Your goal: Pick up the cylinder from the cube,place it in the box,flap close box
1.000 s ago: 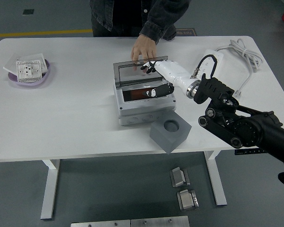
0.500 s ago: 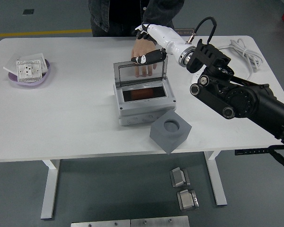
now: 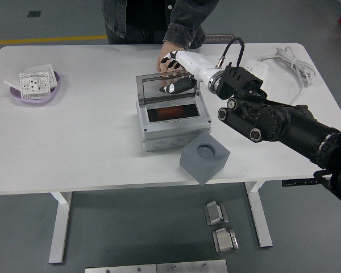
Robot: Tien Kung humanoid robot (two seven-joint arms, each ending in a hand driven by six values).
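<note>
The right robot hand is seen at the raised transparent lid of the box, its white palm above the lid's top edge and its dark thumb in front of the lid and its fingers reaching over behind the top edge; nothing is gripped in it, and whether the fingertips actually press on the lid cannot be told.

At the far left of the table, a purple dish is set, with a white switch plate laid in it. Near the middle, the grey box is placed with its lid standing upright at the back. A reddish-brown shape is seen inside the box, but it cannot be told for certain that this is the cylinder. Behind the lid, a person's hand is rested on the table, partly covered by the robot hand. Just in front of the box, to its right, the grey cube is set near the table's front edge, with its round top hole empty. At the far right, a white cable is coiled.
</note>
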